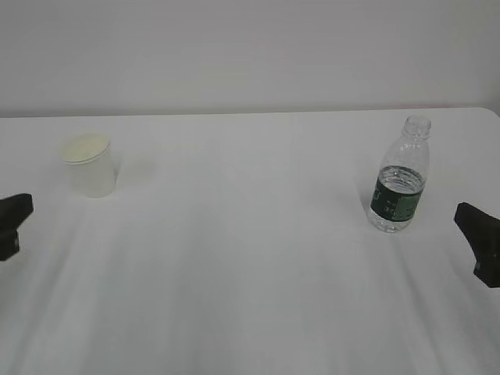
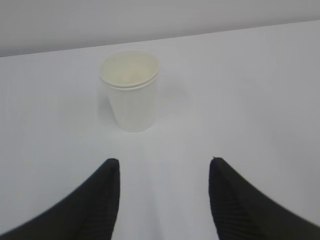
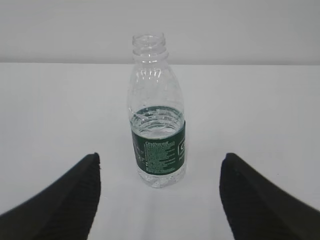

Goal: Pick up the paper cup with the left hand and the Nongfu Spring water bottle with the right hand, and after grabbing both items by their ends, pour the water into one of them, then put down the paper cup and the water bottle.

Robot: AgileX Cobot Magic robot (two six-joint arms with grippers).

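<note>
Paper cup (image 1: 91, 166), white and tapered with a rolled rim and cream inside, stands upright at the table's (image 1: 234, 258) far left; the left hand (image 2: 162, 200) sits short of it, fingers spread and holding nothing, cup beyond the gap's left side; the Nongfu Spring water bottle (image 1: 400, 176), clear, ribbed, capless, dark green band low on its body, stands upright on the right with water (image 3: 157, 117) up to about the band's top; the right hand (image 3: 160, 197) waits near it, fingers spread wide, touching nothing.
</note>
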